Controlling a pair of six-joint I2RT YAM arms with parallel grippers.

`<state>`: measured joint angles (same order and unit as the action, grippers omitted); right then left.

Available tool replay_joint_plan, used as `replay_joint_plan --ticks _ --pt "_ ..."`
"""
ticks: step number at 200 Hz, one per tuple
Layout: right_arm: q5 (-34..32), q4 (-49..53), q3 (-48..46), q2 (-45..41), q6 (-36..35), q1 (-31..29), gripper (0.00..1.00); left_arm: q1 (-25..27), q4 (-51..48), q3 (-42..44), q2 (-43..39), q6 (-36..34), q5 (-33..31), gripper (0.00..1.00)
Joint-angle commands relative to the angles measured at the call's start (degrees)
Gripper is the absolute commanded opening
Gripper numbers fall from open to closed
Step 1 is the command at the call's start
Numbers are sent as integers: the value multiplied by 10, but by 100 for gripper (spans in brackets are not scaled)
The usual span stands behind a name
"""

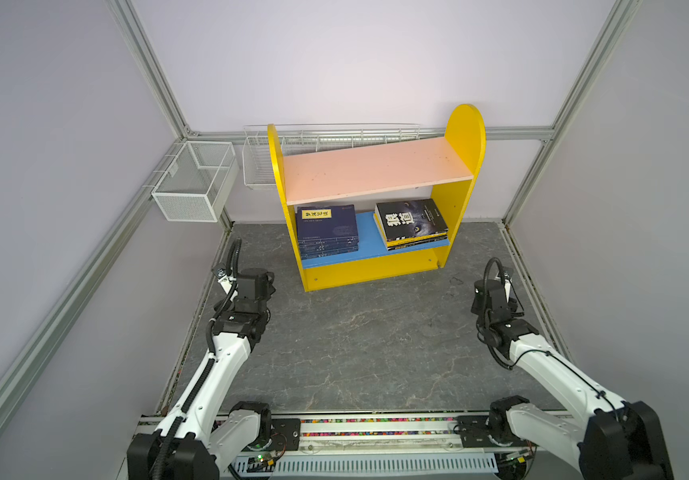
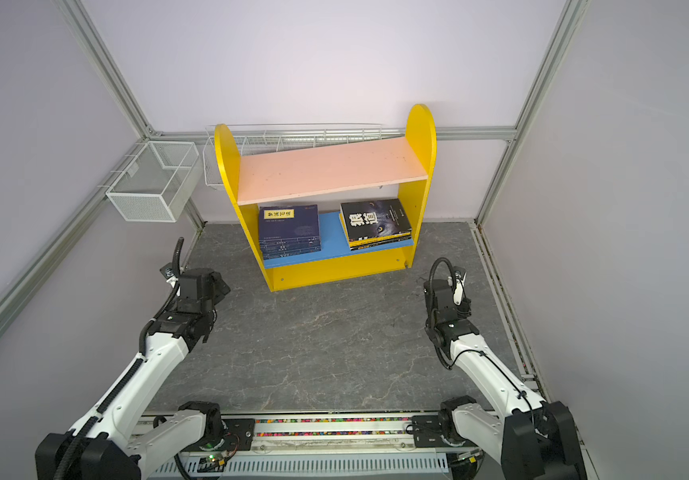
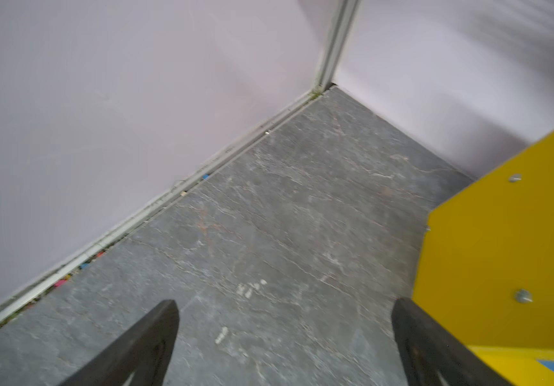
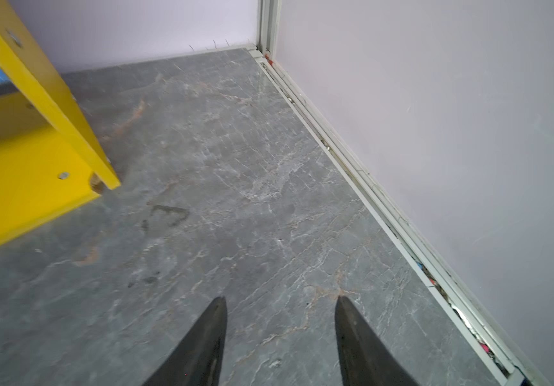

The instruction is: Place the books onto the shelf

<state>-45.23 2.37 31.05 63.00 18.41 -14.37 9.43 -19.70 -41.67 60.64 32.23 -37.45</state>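
The shelf [image 1: 376,170] [image 2: 330,170] stands at the back of the grey table, with yellow sides, a bare pink upper board and a blue lower board. On the blue board lie two flat stacks of books: a navy stack [image 1: 326,226] [image 2: 288,226] on the left and a stack topped by a dark wolf-eye cover [image 1: 411,218] [image 2: 376,218] on the right. My left gripper [image 3: 285,302] is open above bare table, next to the shelf's yellow side panel [image 3: 502,234]. My right gripper [image 4: 281,298] is open over bare table too, right of the shelf's corner [image 4: 18,173]. Neither holds anything.
A white mesh basket [image 1: 193,183] hangs on the left wall. A long wire basket [image 1: 334,133] runs behind the shelf. The left arm [image 1: 226,353] and right arm [image 1: 542,361] reach in from the front rail [image 1: 376,428]. Walls close three sides.
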Motion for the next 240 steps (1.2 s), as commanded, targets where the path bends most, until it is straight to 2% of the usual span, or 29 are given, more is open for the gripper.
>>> replay_joint_plan --ticks 1,31,43,49,52,54,55,57,61,73,82,96,103,113,125,136,145,157,166,179,192,203,216,240 --pt "-23 -197 -52 18 -87 8 56 -3 91 41 38 -61 -105 100" --pt "90 -421 -127 83 -186 31 58 -4 155 47 117 -83 -102 99" --pt "98 -493 -142 115 -202 42 64 -4 185 50 146 -91 -89 99" --pt "129 -500 -145 116 -197 46 66 -4 210 56 158 -105 -73 99" --pt "147 -506 -146 117 -197 50 74 -4 221 61 162 -110 -65 99" --pt "162 -510 -147 119 -200 53 88 -4 232 64 167 -113 -61 99" --pt "170 -512 -147 120 -204 54 100 -4 236 65 168 -114 -58 99" --pt "181 -516 -147 122 -209 55 92 -4 246 68 171 -115 -54 99" --pt "199 -520 -145 129 -221 57 89 -4 269 74 179 -129 -47 99" --pt "264 -569 -149 165 -249 64 88 -4 280 69 184 -135 -36 99" --pt "278 -630 -156 211 -257 67 89 -4 310 75 186 -142 -30 99" --pt "285 -693 -157 273 -224 99 89 -4 400 98 198 -179 -21 99" --pt "288 -652 -139 271 -220 103 89 -4 424 100 205 -189 -21 99" --pt "330 -522 -99 241 -212 113 89 -4 436 96 216 -201 -7 99" --pt "384 -559 -99 257 -205 138 88 -4 425 77 235 -221 16 99" --pt "390 -526 -93 248 -204 141 89 -4 411 60 245 -246 47 99" --pt "392 -525 -92 247 -203 142 88 -4 437 63 250 -271 51 99" --pt "390 -538 -95 252 -204 142 89 -5 499 87 254 -292 47 99" --pt "392 -522 -92 247 -203 142 88 -22 616 124 279 -310 85 99" --pt "391 -532 -93 251 -204 142 88 -29 532 111 251 -278 100 99" --pt "391 -526 -92 248 -203 141 88 -32 638 152 263 -295 118 99" --pt "392 -527 -92 249 -203 142 88 -45 663 177 265 -293 168 99" --pt "391 -527 -93 248 -203 142 88 -48 734 194 289 -302 173 99" --pt "392 -527 -92 248 -203 141 88 -49 692 185 276 -295 170 99"
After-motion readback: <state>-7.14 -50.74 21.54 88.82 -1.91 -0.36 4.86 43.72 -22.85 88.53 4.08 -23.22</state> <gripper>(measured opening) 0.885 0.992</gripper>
